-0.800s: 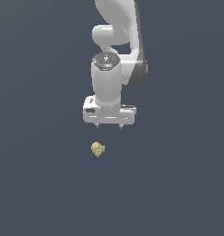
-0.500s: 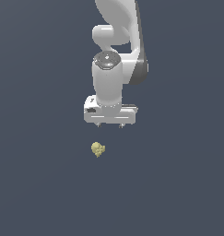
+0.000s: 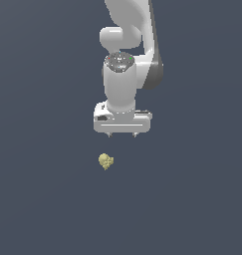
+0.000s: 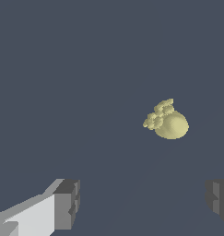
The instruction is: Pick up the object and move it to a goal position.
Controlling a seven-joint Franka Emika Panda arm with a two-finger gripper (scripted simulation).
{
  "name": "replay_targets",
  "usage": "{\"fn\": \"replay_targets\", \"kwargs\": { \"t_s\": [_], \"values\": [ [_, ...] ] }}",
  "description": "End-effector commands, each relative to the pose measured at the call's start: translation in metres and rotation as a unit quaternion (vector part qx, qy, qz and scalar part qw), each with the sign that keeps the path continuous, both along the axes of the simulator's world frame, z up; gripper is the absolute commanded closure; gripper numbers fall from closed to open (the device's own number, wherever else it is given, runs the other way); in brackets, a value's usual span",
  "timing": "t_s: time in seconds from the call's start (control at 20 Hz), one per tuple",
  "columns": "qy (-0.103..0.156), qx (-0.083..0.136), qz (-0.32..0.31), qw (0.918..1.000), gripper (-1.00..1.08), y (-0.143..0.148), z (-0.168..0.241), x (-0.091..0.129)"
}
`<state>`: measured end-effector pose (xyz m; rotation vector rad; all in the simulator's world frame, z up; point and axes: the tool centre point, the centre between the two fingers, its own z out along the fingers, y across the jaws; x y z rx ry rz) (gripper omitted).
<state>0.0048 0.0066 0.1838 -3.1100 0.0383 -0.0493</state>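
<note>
The object is a tiny lumpy pale yellow-olive blob lying on the dark grey surface. It also shows in the wrist view, with a smooth rounded part and a bumpy cluster on one side. My white gripper hangs above the surface, pointing down, just behind the object and slightly toward the exterior view's right. The jaws stand wide apart and hold nothing. In the wrist view the two dark finger pads sit far apart, and the object lies ahead of them, apart from both.
The flat dark grey surface fills both views. The white arm rises out of the top of the exterior view. Nothing else shows.
The gripper has shifted slightly toward the exterior view's right, at about the same height. The object has not moved. The jaws stay open.
</note>
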Motion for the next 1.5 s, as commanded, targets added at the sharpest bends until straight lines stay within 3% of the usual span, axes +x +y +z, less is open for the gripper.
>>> {"fn": "replay_targets", "kwargs": {
  "t_s": [0.0, 0.4, 0.65, 1.05, 1.45],
  "values": [
    [0.001, 0.000, -0.006, 1.0000, -0.92, -0.002, -0.002, 0.001],
    [0.005, 0.001, -0.065, 0.9979, -0.92, -0.014, -0.016, 0.010],
    [0.010, 0.001, -0.128, 0.9917, -0.92, -0.028, -0.032, 0.019],
    [0.017, -0.003, -0.250, 0.9682, -0.92, -0.056, -0.065, 0.033],
    [0.020, -0.007, -0.322, 0.9466, -0.92, -0.073, -0.086, 0.041]
  ]
}}
